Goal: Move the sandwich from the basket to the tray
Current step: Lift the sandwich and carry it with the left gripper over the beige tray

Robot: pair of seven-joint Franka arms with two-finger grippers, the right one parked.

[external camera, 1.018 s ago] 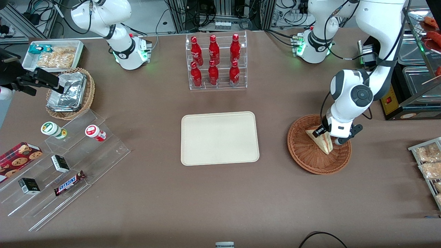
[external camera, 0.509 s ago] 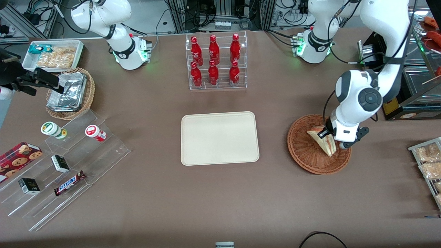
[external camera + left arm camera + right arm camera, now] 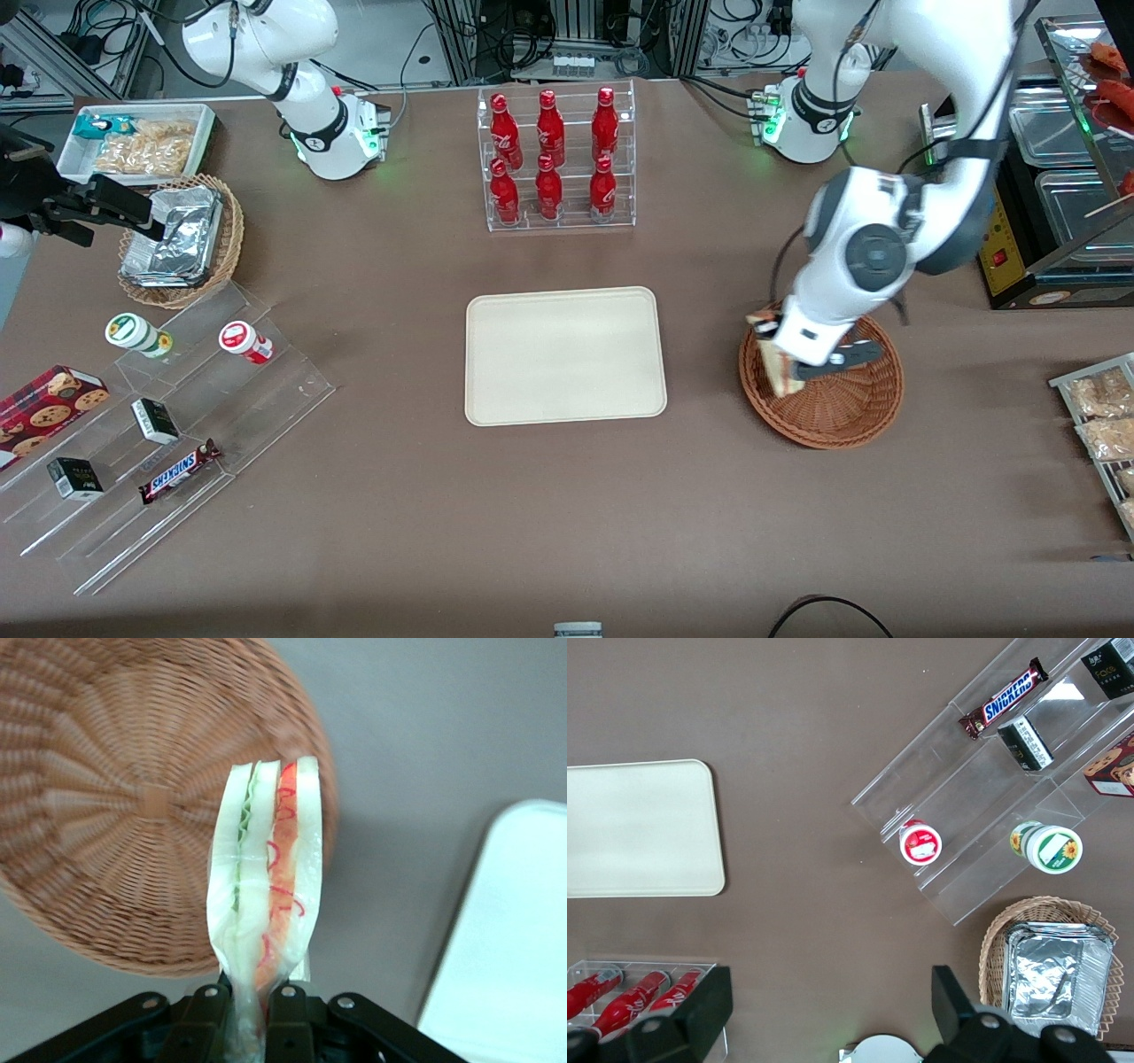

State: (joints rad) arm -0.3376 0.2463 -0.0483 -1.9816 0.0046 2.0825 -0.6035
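The sandwich (image 3: 773, 361) is a plastic-wrapped wedge with green and red-orange filling, and my left gripper (image 3: 797, 352) is shut on its wrapped end. It hangs above the tray-side rim of the reddish-brown basket (image 3: 828, 412). In the left wrist view the sandwich (image 3: 266, 868) stands out from the gripper (image 3: 251, 1010), with the empty basket (image 3: 115, 815) below it and a corner of the tray (image 3: 518, 930) beside it. The cream tray (image 3: 564, 354) lies bare at the table's middle; the right wrist view also catches the tray (image 3: 638, 828).
A clear rack of red bottles (image 3: 554, 159) stands farther from the camera than the tray. Toward the parked arm's end sit a tan basket of foil packets (image 3: 182, 239), a white snack bin (image 3: 133, 142) and a stepped acrylic shelf (image 3: 168, 416). Packets (image 3: 1099, 425) lie at the working arm's end.
The gripper has lifted the sandwich out of the basket's middle and carried it toward the tray, to above the basket's rim. The arm's wrist has swung the same way.
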